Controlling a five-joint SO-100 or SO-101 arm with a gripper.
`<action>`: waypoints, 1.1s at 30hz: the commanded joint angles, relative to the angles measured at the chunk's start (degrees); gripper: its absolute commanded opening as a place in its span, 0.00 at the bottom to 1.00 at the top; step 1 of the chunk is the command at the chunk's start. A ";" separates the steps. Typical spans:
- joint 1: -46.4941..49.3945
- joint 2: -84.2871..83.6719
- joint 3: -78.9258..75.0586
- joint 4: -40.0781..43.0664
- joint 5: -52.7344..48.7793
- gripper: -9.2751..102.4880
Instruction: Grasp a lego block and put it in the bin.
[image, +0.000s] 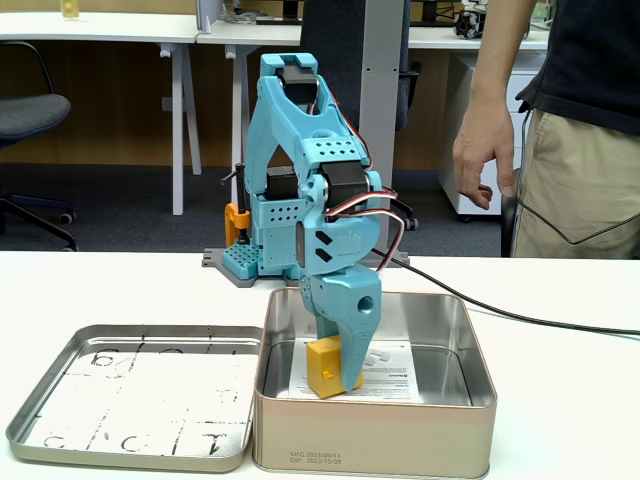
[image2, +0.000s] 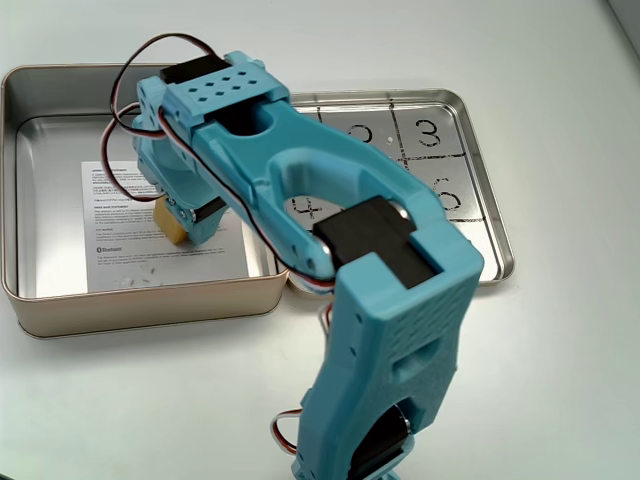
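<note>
The yellow-orange lego block (image: 323, 366) is down inside the silver bin (image: 380, 440), slightly tilted, at the white printed paper on the bin's bottom. My blue gripper (image: 338, 380) reaches straight down into the bin, and one blue finger (image: 350, 345) covers the block's right side. The jaws look closed on the block. In the fixed view from above, the bin (image2: 140, 310) lies at the left. There only a corner of the block (image2: 168, 224) shows under the gripper (image2: 176, 228); the fingertips are hidden by the wrist.
A shallow metal lid tray (image: 30, 420) with black markings lies against the bin, and is seen too from above (image2: 480, 200). A person stands behind the table, one hand (image: 485, 150) hanging near the arm. A black cable (image: 520, 318) crosses the white table.
</note>
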 joint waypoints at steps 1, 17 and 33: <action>0.00 3.34 0.53 -0.18 0.97 0.08; 0.79 9.58 0.79 -1.85 15.64 0.21; 11.25 22.24 -8.70 4.22 26.10 0.40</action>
